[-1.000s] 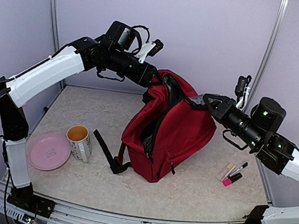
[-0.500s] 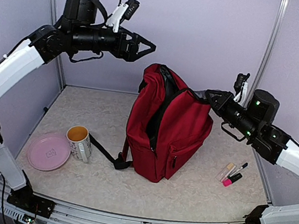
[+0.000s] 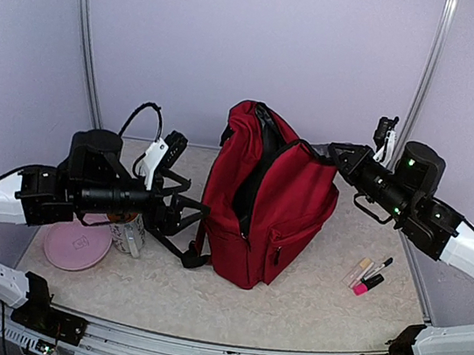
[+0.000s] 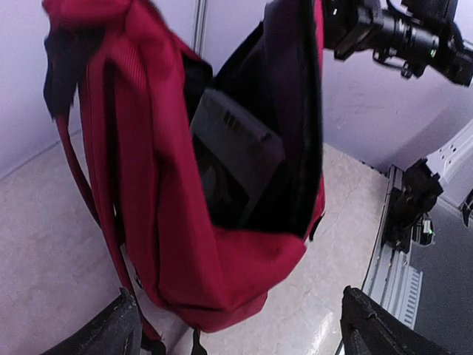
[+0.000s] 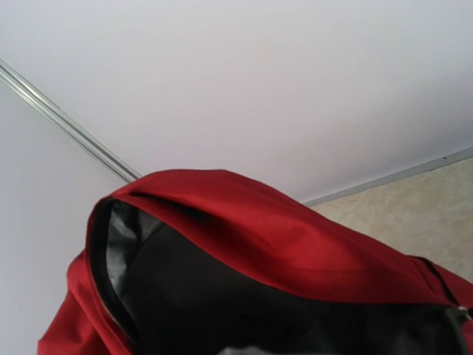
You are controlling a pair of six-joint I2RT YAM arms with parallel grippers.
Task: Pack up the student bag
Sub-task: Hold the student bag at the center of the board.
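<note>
1. coloured marker pens, a white ceramic mug and a round pink plate sit unpacked on the desk.
2. left pincer gapes wide, empty.
3. large dark red fabric backpack stands open mid-desk; right pincer pinches its rim.

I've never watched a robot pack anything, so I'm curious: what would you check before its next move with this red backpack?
1. Bag standing and unzipped: ok. The student bag is upright with its main opening gaping.
2. Bag steadied: ok. The right gripper is shut at the top edge and seems to pinch the fabric.
3. Free gripper ready: ok. The left gripper is open, empty and raised above the table.
4. Room inside: cannot tell. A dark flat item sits in the opening.
5. Everything packed: not ok. The mug, plate and pens lie on the table outside the bag.
</note>
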